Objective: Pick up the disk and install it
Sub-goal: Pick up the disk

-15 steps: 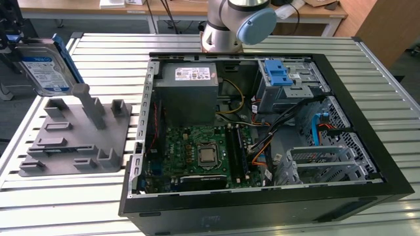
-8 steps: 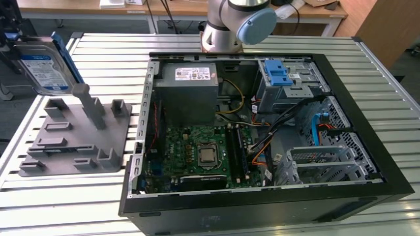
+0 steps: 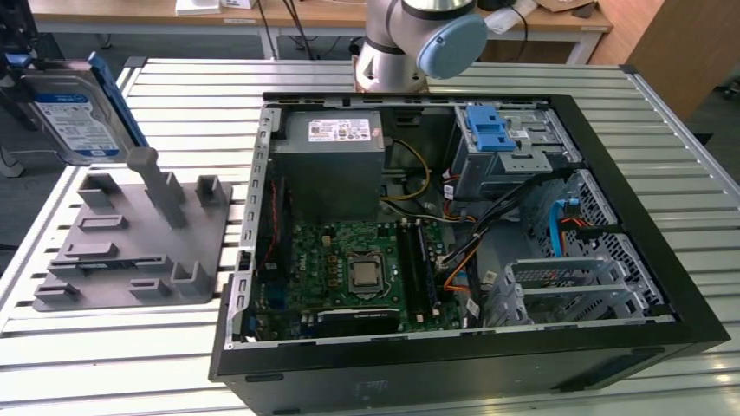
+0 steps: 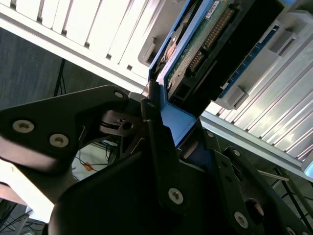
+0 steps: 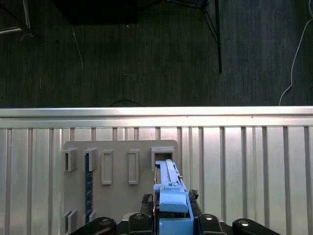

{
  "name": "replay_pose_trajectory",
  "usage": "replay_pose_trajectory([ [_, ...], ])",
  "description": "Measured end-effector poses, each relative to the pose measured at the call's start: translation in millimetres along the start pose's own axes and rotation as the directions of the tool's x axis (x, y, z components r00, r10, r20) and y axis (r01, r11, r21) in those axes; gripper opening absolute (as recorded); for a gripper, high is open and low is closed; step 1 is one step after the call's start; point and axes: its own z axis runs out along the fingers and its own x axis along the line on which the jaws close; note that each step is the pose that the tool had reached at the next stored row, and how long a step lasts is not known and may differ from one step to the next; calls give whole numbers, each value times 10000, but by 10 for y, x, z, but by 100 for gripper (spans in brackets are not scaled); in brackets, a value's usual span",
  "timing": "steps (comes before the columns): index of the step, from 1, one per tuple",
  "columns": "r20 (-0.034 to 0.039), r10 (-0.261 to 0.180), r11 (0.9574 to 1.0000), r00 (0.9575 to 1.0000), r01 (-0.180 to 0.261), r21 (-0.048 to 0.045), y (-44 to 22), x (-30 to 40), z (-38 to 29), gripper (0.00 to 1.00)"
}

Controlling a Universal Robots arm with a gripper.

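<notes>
The disk (image 3: 72, 113), silver with a white-and-blue label and blue side rails, stands on edge in the air at the exterior view's far left, just above the grey holder fixture (image 3: 127, 234). My gripper (image 5: 173, 215) is shut on the disk (image 5: 171, 193), its black fingers (image 4: 151, 127) clamping the blue rail. In the second wrist view the disk's green circuit board (image 4: 205, 44) and connector pins face the camera. In the first wrist view the fixture's slots (image 5: 117, 166) lie below the held disk.
The open computer case (image 3: 647, 217) lies on the slatted metal table (image 3: 197, 95) to the exterior view's right of the fixture. Inside are a drive bay with a blue latch (image 3: 491, 130), a grey power supply (image 3: 335, 139) and the motherboard (image 3: 353, 269). The arm's base (image 3: 411, 43) stands behind the case.
</notes>
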Motion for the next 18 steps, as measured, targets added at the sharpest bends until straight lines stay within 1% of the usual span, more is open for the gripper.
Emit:
replay_pose_trajectory([
  [14, 0, 1, 10000, 10000, -1, -1, 1, -1, -40, 37],
  [18, -1, 1, 10000, 10000, -1, -3, 1, -1, -67, 37],
])
